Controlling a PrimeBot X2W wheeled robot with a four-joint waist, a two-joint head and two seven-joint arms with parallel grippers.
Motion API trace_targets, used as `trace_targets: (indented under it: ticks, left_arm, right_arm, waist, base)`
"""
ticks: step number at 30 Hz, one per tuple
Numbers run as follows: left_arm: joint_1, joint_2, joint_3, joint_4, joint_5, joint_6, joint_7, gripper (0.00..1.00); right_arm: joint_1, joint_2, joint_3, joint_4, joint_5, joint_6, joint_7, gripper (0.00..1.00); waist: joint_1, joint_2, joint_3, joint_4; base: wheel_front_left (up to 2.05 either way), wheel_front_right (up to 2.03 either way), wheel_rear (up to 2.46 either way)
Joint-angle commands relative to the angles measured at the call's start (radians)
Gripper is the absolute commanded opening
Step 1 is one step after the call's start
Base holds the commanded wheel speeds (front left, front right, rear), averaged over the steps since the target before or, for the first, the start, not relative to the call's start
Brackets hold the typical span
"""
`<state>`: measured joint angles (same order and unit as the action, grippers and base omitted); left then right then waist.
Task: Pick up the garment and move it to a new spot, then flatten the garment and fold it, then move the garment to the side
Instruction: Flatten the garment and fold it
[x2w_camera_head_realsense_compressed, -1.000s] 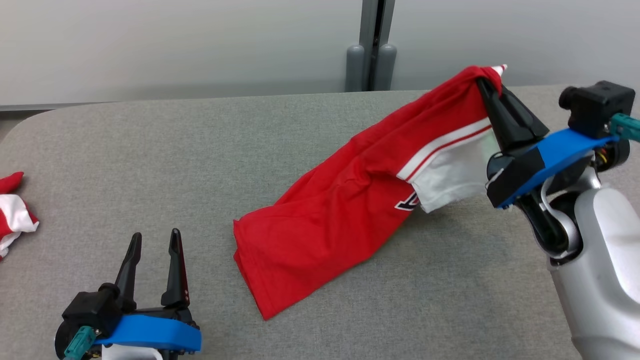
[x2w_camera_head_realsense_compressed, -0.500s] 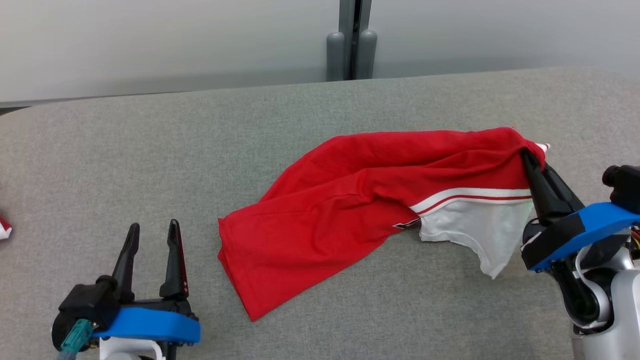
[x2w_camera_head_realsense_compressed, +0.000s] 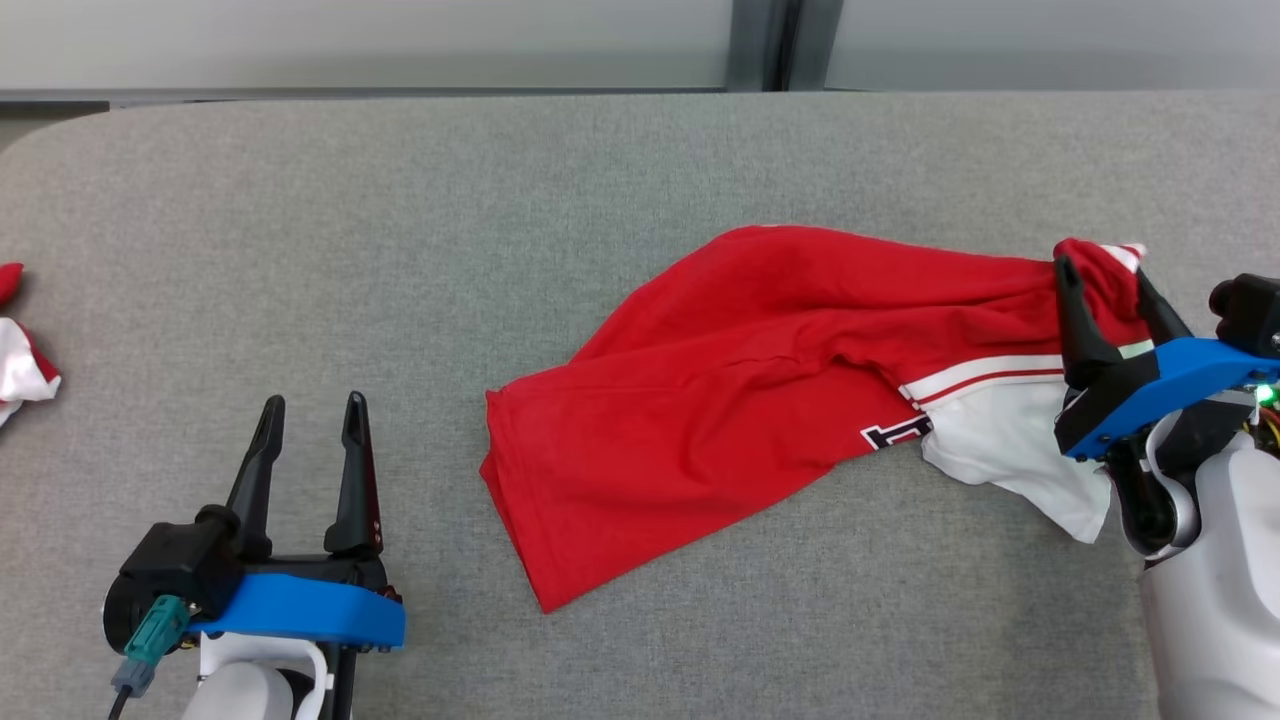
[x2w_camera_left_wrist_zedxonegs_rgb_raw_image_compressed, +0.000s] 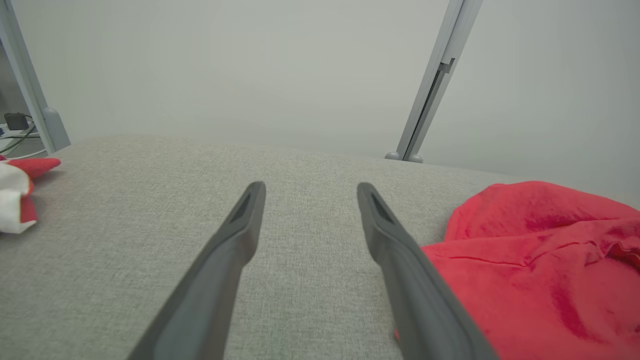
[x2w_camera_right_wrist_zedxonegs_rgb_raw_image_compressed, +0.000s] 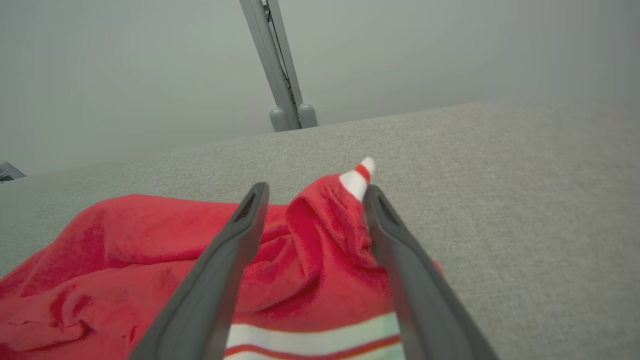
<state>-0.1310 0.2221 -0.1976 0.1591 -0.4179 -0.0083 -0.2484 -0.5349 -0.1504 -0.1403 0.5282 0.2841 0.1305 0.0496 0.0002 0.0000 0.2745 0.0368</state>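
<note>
The left gripper (x2w_camera_head_realsense_compressed: 312, 403) waits by the near edge of the table (x2w_camera_head_realsense_compressed: 300, 200), toward the left. Its fingers are wide apart and hold nothing. It is well apart from the shirt (x2w_camera_head_realsense_compressed: 720, 400), so it can't help yet.

The shirt lies on the table, from the middle out to the right side. It isn't flat. The red part is doubled over and full of folds. A white part with stripes sticks out at the right end, close to the right arm.

The right gripper (x2w_camera_head_realsense_compressed: 1100, 270) is at that right end. Its fingers are spread too, not pinching. But a bump of red cloth stands up between them. In the right wrist view the bump leans on one finger (x2w_camera_right_wrist_zedxonegs_rgb_raw_image_compressed: 380, 235).

That's where trouble could start. If the right gripper pulls away fast, the cloth may catch on that finger and get dragged. Then the shirt would bunch up more. The arm could also bump the white part.

If just one gripper tugs, the folds may stay or get worse. A grab through both layers would lift them together, so the shirt won't open.

Another cloth (x2w_camera_head_realsense_compressed: 20, 350) sits at the far left edge. It could be grabbed by mistake.
</note>
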Motion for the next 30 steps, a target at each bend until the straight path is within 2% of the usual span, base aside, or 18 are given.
trace_targets:
  ticks: [1, 4, 9, 22, 30]
  left_arm:
    - [-0.008, 0.001, 0.005, 0.006, 0.000, 0.002, -0.005, 1.00]
    - [0.010, 0.001, 0.012, 0.022, -0.004, 0.006, -0.008, 1.00]
    - [0.032, 0.002, 0.017, 0.045, -0.010, 0.009, -0.011, 1.00]
    - [0.118, 0.010, 0.033, 0.065, -0.010, 0.012, -0.016, 1.00]
    - [0.149, 0.013, 0.029, 0.059, -0.007, 0.017, -0.017, 1.00]
  right_arm:
    - [-0.011, -0.019, 0.007, 0.012, -0.015, 0.000, -0.028, 1.00]
    - [-0.005, -0.042, 0.030, 0.017, -0.048, 0.000, -0.086, 1.00]
    - [0.070, -0.058, 0.054, -0.051, -0.103, 0.000, -0.138, 1.00]
    - [0.451, 0.070, 0.044, -0.340, -0.183, 0.000, -0.102, 1.00]
    - [0.532, 0.097, 0.032, -0.401, -0.167, 0.000, -0.065, 1.00]
  waist:
    - [-0.0002, 0.0000, -0.011, -0.002]
    - [-0.0002, 0.0000, -0.043, -0.010]
    - [-0.0002, 0.0000, -0.107, -0.040]
    - [-0.0002, 0.0000, -0.223, -0.093]
    - [-0.0002, 0.0000, -0.247, -0.099]
  base:
    - [0.00, 0.00, 0.00]
    - [0.00, 0.00, 0.00]
    - [0.00, 0.00, 0.00]
    - [0.00, 0.00, 0.00]
    - [0.00, 0.00, 0.00]
